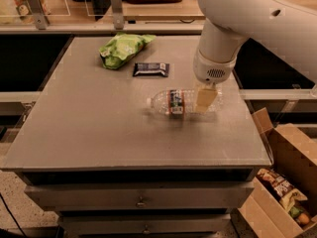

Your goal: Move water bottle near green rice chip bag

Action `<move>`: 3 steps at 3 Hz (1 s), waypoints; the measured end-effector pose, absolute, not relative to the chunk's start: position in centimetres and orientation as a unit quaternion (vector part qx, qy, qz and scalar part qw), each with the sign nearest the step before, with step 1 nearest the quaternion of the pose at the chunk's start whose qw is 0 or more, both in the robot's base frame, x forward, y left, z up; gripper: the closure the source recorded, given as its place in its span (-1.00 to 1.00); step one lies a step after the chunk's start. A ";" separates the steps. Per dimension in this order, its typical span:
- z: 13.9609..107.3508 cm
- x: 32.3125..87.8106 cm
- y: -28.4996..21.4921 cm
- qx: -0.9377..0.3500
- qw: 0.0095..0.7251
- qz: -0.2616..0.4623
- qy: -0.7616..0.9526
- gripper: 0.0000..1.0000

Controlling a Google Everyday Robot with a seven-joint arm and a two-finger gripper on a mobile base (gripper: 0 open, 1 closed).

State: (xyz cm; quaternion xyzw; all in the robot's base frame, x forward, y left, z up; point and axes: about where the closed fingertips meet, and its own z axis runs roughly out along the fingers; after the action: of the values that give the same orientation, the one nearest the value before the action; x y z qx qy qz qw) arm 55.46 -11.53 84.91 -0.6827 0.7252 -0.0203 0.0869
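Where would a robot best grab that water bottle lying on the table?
Across its clear body, coming straight down from above: the water bottle lies on its side, cap left, round flanks exposed. The gripper is at its base end, right of the label.

The water bottle (176, 102) lies on its side on the desk (99, 128). The hand (205, 99) is down over its base end, and the white arm fills the air above and to the right of the bottle. Left of the bottle and in front of it, the desk lies open. Behind the bottle, a dark snack bar wrapper (151, 69) lies between it and the green rice chip bag (123, 48).
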 end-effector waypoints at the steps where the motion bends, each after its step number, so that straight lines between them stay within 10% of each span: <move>1: 85.5 56.9 -10.6 -0.683 0.105 -0.027 0.722 1.00; 3: 88.6 62.1 -10.2 -0.664 0.151 -0.088 0.727 1.00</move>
State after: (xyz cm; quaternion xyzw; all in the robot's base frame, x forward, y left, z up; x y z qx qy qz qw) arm 62.06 -10.15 88.57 -0.6642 0.7268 -0.0879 0.1515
